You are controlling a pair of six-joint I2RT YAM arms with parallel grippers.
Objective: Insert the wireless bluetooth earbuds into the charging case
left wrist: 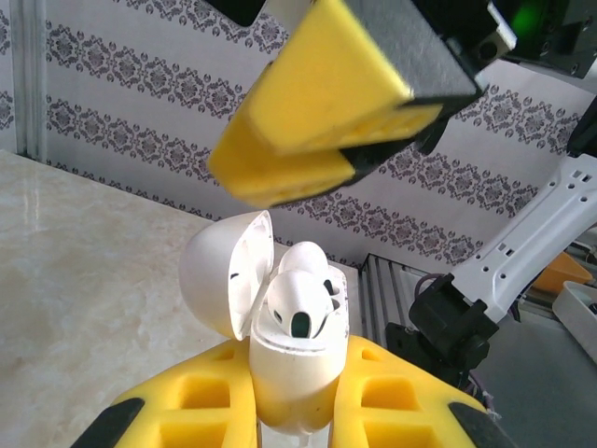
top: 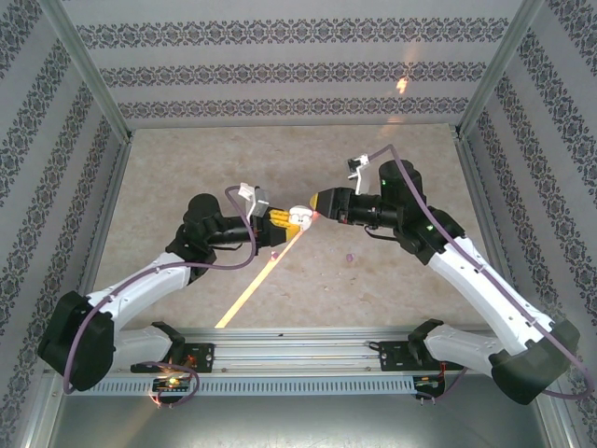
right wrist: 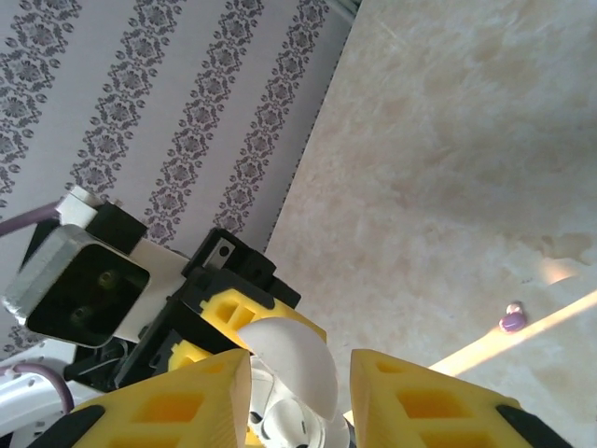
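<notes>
**Two arms meeting above the middle of the table point(top: 187, 177).** The left gripper point(left wrist: 291, 406) is clamped tight on the lower body of a white charging case point(left wrist: 291, 369), with one yellow finger on each side. It holds the case upright and clear of the table. The lid point(left wrist: 219, 280) of the case is swung open, to the left in the left wrist view. Two white earbuds point(left wrist: 300, 301) sit in the case with their rounded tops standing above the rim — whether they are fully seated cannot be told. The right gripper point(right wrist: 298, 373) hangs just over the open case, tips pointed at it. Its yellow fingers stand partly apart, the lid shows in the gap beyond them, and nothing is seen pinched between them. A purple earbud point(top: 350, 258) lies loose on the table, nearer the camera than the right gripper in the top view. A second purple earbud point(top: 273, 254) lies near the left gripper — both are apart from the case.
</notes>
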